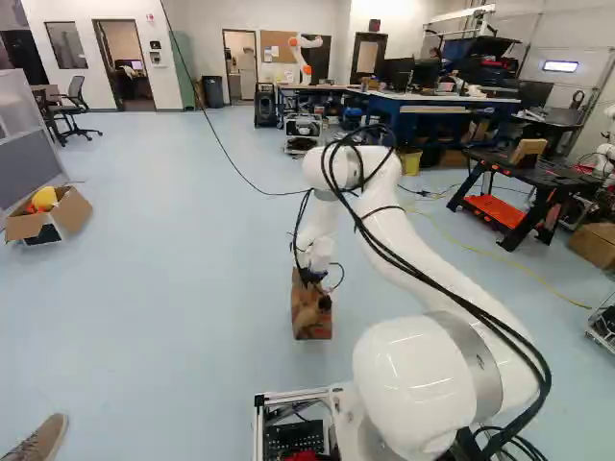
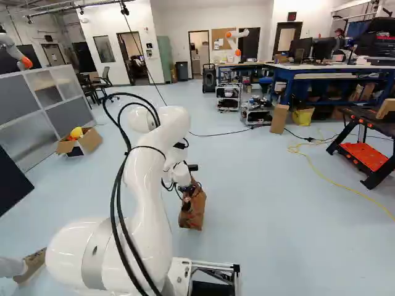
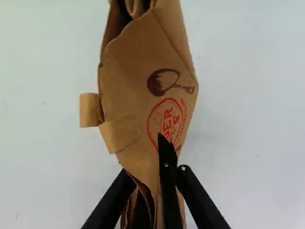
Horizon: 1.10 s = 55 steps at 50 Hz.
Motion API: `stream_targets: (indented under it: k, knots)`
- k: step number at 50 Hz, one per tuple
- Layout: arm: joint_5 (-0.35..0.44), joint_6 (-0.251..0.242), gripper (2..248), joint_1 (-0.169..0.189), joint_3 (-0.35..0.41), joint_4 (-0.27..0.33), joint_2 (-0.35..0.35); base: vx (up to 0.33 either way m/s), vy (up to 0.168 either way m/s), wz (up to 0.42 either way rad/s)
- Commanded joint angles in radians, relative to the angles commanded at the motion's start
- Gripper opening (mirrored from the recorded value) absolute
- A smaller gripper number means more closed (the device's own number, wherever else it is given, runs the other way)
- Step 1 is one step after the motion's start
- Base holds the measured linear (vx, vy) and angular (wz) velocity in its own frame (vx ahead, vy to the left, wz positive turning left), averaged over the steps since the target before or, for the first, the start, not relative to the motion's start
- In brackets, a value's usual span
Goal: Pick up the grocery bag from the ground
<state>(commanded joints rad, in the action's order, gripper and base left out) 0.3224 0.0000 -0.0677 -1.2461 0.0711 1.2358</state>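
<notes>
The brown paper grocery bag (image 1: pixel 306 312) was upright ahead of the robot's base, its top narrowed and creased; whether its bottom touched the floor (image 1: pixel 173 298) could not be told. The gripper (image 1: pixel 312 277) had the bag's paper pinched between its two fingers, one lying over the red-printed side, the other partly hidden by a fold. Well apart from the bag, at the left of the left base view, an open cardboard box (image 1: pixel 75 213) held a yellow item (image 1: pixel 44 198). Farther off stood another robot (image 1: pixel 306 56).
</notes>
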Motion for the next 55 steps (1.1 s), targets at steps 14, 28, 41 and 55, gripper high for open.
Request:
stream_targets:
  k: [14, 28, 41, 55]
  knots:
    - [0.000, 0.000, 21, 0.000, 0.076, 0.000, -0.096, 0.000, 0.000, 0.000]
    - [0.000, 0.000, 21, 0.000, 0.147, 0.000, -0.193, 0.000, 0.000, 0.000]
    - [0.000, 0.000, 21, 0.000, 0.209, 0.000, -0.282, 0.000, 0.000, 0.000]
    - [0.000, 0.000, 21, 0.000, 0.271, 0.000, -0.378, 0.000, 0.000, 0.000]
